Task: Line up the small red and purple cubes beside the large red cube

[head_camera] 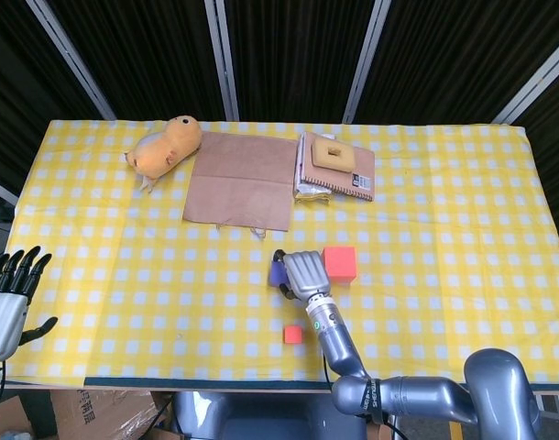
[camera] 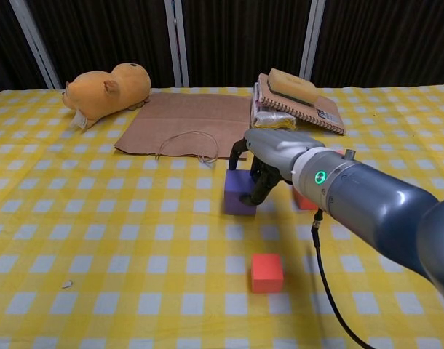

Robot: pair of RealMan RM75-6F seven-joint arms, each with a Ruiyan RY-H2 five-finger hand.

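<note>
The small purple cube rests on the checked cloth, left of the large red cube. My right hand sits over it and grips it, thumb against its near side and fingers at its far edge. From the head view this right hand covers most of the purple cube. The small red cube lies alone nearer the front edge, also seen as the small red cube. In the chest view my arm hides most of the large red cube. My left hand hangs open off the table's left front corner.
A brown paper sheet lies at the back middle with a plush toy to its left. To the right of the sheet, a notebook carries a sponge-like block. A cardboard box stands below the front edge.
</note>
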